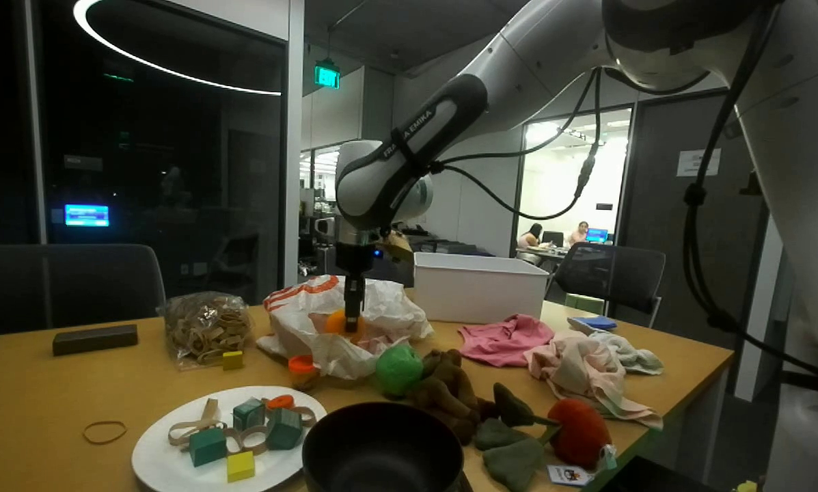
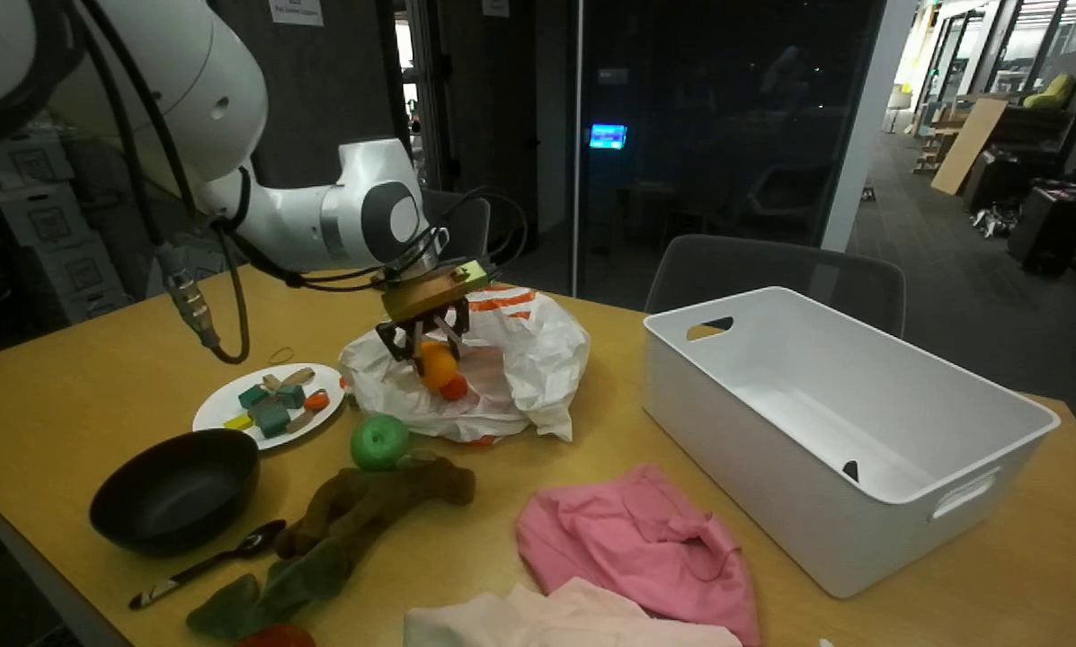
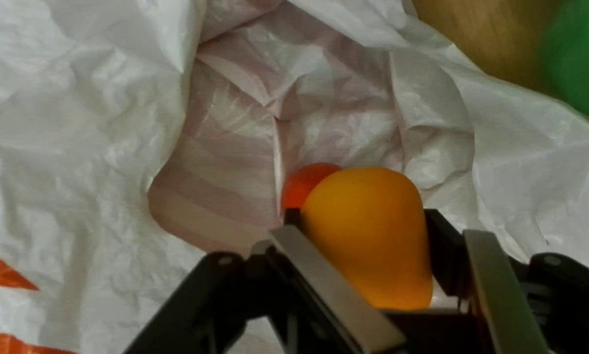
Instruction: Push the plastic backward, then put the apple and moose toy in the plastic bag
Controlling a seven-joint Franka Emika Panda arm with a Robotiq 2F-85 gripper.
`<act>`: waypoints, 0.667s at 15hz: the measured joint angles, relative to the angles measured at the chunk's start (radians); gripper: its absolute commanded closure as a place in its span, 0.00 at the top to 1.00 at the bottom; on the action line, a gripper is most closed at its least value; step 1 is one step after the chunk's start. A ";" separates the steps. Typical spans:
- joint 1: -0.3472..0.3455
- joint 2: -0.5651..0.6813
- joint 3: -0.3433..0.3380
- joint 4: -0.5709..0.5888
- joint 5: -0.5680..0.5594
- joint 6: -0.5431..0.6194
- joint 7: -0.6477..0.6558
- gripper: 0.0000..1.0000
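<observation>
The white plastic bag with orange print lies crumpled with its mouth open; it also shows in an exterior view. My gripper is shut on a yellow-orange fruit and holds it at the bag's mouth. The fruit also shows in an exterior view. A small red-orange round thing shows behind it at the bag's opening. The green apple rests on the table beside the bag. The brown moose toy, a soft plush, lies next to the apple.
A white bin stands beside the bag. A pink cloth, black bowl, spoon and white plate with blocks lie around. A bag of rubber bands and red-topped cup are near the plastic bag.
</observation>
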 measured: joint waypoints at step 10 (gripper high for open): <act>0.045 0.087 -0.072 0.037 -0.336 0.112 0.279 1.00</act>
